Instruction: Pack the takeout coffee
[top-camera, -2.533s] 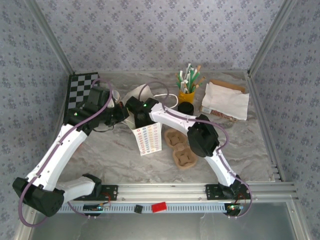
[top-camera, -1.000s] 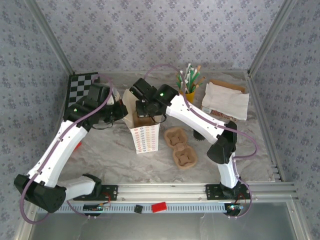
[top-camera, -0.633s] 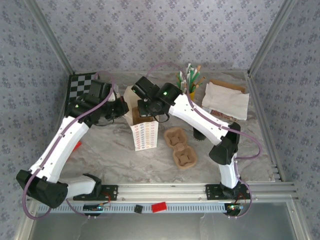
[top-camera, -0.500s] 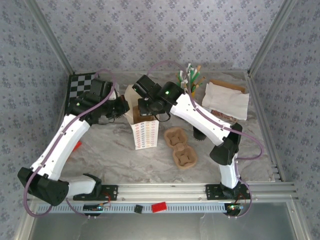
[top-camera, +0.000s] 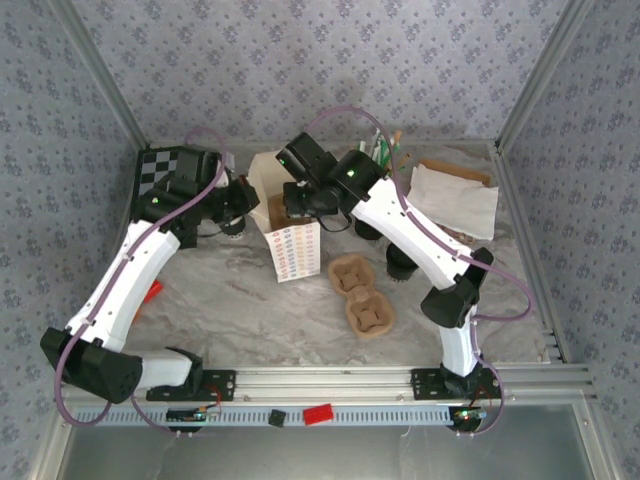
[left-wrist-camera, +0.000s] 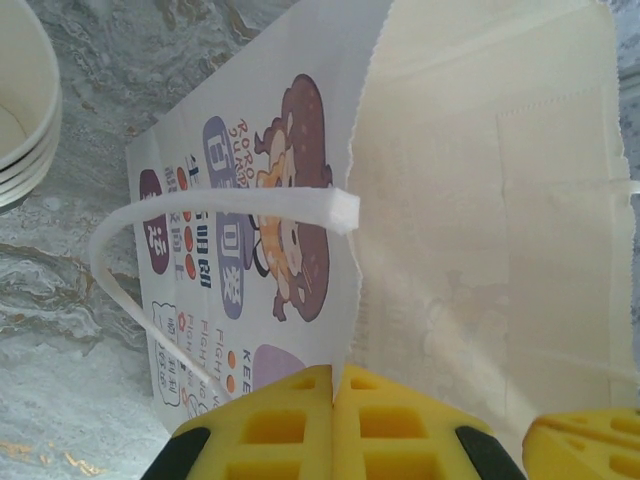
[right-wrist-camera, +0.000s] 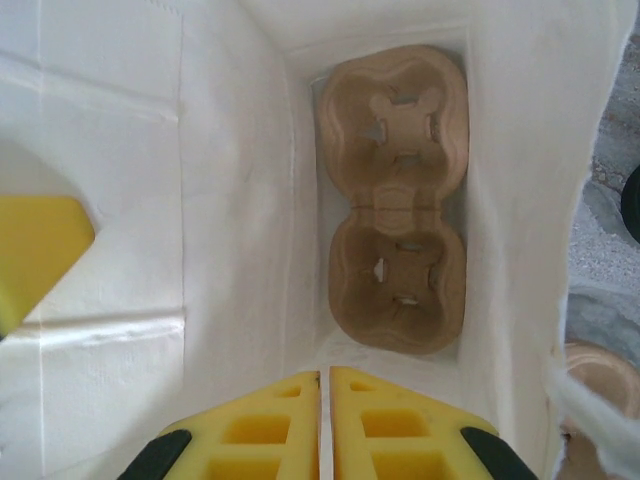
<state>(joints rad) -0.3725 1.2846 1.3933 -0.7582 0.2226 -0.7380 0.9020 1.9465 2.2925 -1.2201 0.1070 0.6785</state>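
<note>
The white dotted paper bag stands upright and open at mid-table. My left gripper is shut on its left rim, the yellow pads pinching the paper. My right gripper is slightly open at the bag's mouth, pads nearly together, looking down into the bag. A brown cardboard cup carrier lies flat on the bag's floor. The takeout coffee, a dark cup with a black lid, stands right of the bag, mostly hidden under my right arm.
A second cardboard carrier lies in front of the bag to the right. Nested cream cups sit by the bag's left side. A yellow cup of stirrers, white napkins and a checkered mat line the back. Another dark object sits under the right forearm.
Both grippers have moved toward the back with the bag, which now stands more upright and further open. The right arm has stretched out and risen.
</note>
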